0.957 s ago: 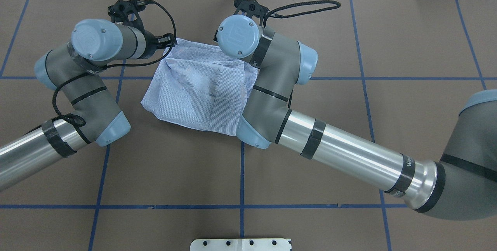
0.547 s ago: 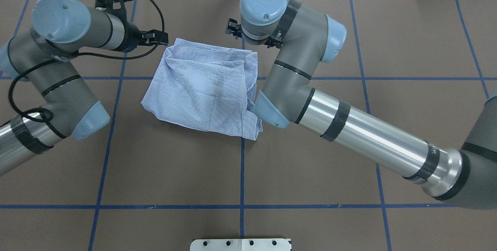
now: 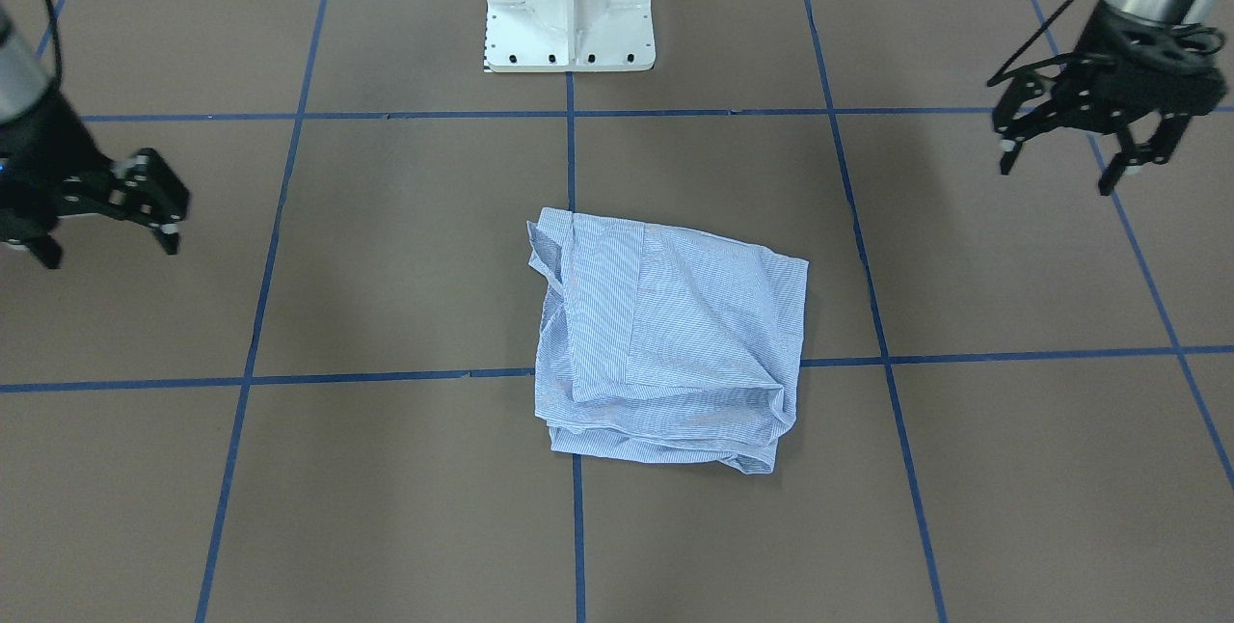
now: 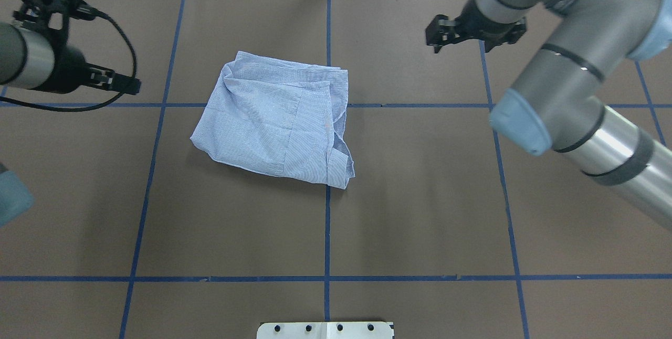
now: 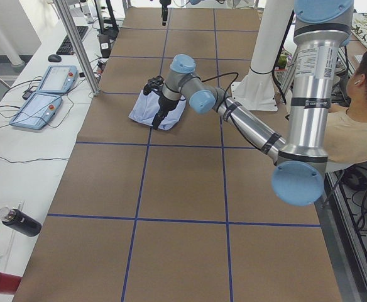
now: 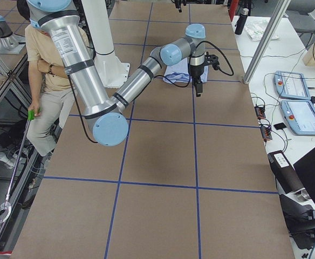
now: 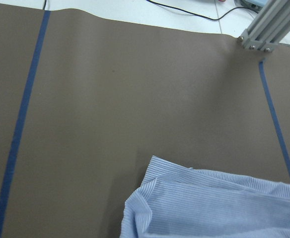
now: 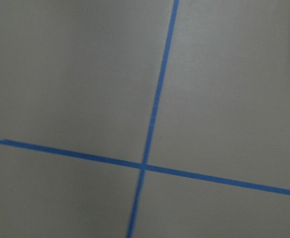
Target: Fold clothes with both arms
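Now: light blue-and-white striped shirt (image 4: 273,124), folded to rough square, skewed against grid, lies mid-way across brown paper-covered table with blue tape lines (image 4: 420,213), straddling centre line. On left black clawed gripper (image 3: 1065,165) jaws spread wide, nothing held. On right black clawed gripper (image 3: 108,242) likewise wide, empty. Shirt sits between them, well apart from both; neither clearly nearer. No marked long axis. You may judge fold near done; note loose corner on robot's side.

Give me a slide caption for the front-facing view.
Folded striped shirt lies between the open left gripper and open right gripper.
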